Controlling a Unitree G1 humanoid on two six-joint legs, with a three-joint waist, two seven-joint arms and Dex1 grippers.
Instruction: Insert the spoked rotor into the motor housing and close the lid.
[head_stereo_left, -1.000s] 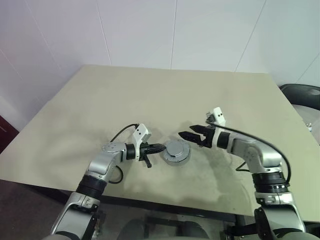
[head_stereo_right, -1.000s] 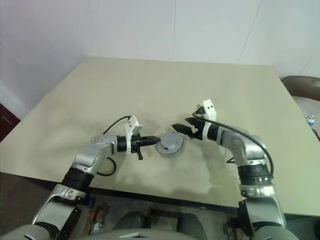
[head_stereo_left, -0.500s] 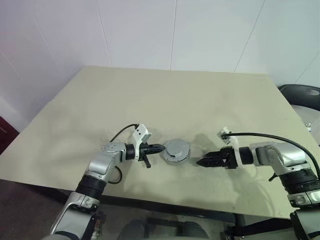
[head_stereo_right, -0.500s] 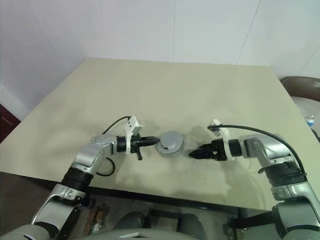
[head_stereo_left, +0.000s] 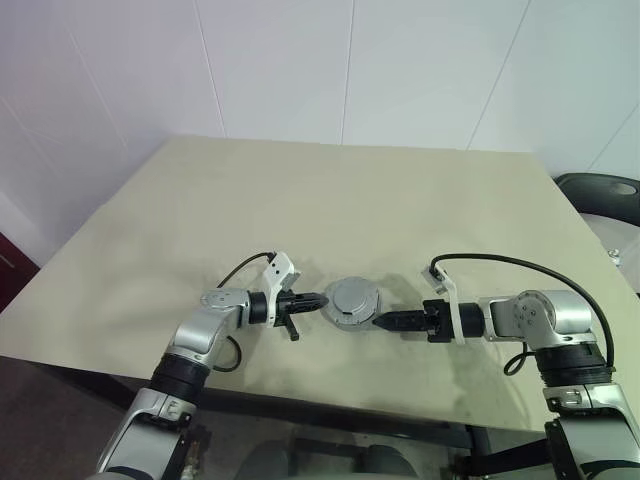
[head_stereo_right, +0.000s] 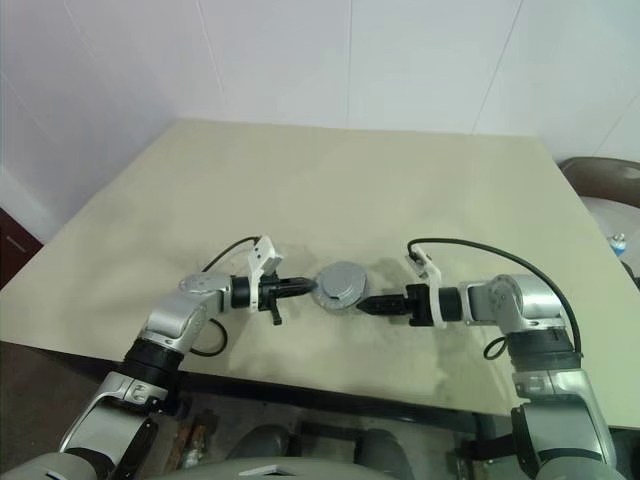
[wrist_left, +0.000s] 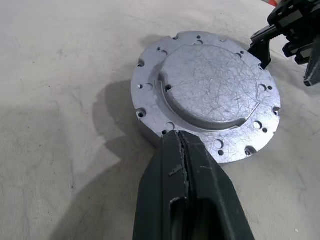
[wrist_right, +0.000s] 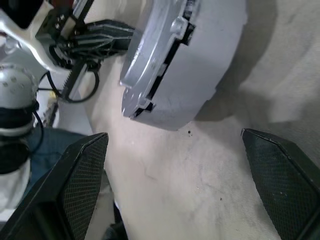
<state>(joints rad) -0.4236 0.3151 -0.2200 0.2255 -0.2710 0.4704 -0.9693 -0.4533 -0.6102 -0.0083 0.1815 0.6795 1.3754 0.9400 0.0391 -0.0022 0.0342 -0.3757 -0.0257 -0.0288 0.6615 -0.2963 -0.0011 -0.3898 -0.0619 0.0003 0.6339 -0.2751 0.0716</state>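
The round silver-grey lid (wrist_left: 210, 90) lies on top of the motor housing (head_stereo_left: 350, 314), near the front middle of the table. In the right wrist view a thin dark gap (wrist_right: 172, 42) runs between the lid's rim and the housing wall (wrist_right: 205, 65). The spoked rotor is hidden. My left gripper (head_stereo_left: 318, 299) is shut with nothing in it, and its tip rests against the housing's left rim (wrist_left: 150, 131). My right gripper (head_stereo_left: 383, 322) is open and low over the table, pointing at the housing's right side from just short of it, its fingers (wrist_right: 75, 185) spread wide.
The beige table (head_stereo_left: 350, 200) stretches far behind the housing, and its front edge lies close beneath both arms. A black chair (head_stereo_left: 600, 190) stands beyond the table's right edge. A white wall closes off the back.
My right gripper came down from above and to the right of the housing, swung back, rolled, and now points at the housing's right side. The left gripper and the housing stayed put.
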